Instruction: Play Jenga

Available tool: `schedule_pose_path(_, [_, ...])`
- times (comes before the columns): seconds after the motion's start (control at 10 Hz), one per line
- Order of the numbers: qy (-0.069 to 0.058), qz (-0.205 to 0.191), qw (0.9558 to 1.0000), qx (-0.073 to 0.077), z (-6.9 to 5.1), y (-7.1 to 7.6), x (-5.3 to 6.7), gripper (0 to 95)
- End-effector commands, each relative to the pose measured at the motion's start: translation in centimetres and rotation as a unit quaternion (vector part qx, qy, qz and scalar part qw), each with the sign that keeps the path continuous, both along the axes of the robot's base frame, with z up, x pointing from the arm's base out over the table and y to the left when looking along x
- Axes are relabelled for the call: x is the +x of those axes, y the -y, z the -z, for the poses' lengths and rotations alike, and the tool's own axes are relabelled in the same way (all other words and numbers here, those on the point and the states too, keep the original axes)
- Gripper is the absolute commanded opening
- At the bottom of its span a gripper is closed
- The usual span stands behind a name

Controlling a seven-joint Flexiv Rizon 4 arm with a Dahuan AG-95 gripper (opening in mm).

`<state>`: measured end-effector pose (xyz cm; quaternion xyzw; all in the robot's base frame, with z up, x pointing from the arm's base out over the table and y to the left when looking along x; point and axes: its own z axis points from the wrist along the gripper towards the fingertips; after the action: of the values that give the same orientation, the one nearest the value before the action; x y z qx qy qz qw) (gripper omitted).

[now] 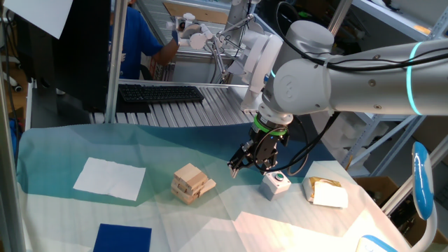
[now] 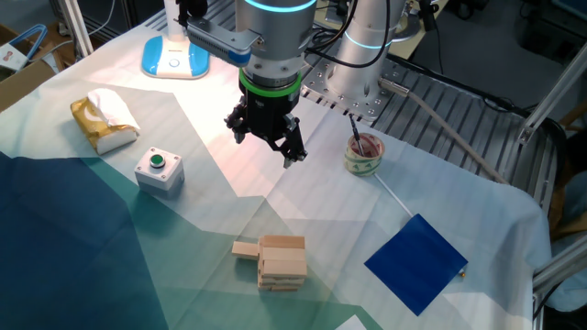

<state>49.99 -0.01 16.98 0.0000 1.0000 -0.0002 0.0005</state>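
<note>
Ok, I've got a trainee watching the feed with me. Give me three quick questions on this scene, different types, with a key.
1. True or false: the end effector is gripping a block from the Jenga stack.
2. Multiple choice: what sticks out of the stack at its base in the other fixed view? A) a loose-looking block B) a pen C) a cable
3. Fill in: the white box near the arm has a ____ button on top.

Key: 1. False, it hangs above the cloth, apart from the stack. 2. A. 3. Green.
</note>
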Motion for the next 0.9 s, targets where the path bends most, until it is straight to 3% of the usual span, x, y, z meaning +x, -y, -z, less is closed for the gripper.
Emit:
schedule_pose_path(0.1, [-0.044,0.139,0.9891,-0.02,-0.02,-0.01,0.01,0.0])
schedule_pose_path(0.9, [-0.044,0.14,0.989,-0.02,-0.02,-0.01,0.02,0.0])
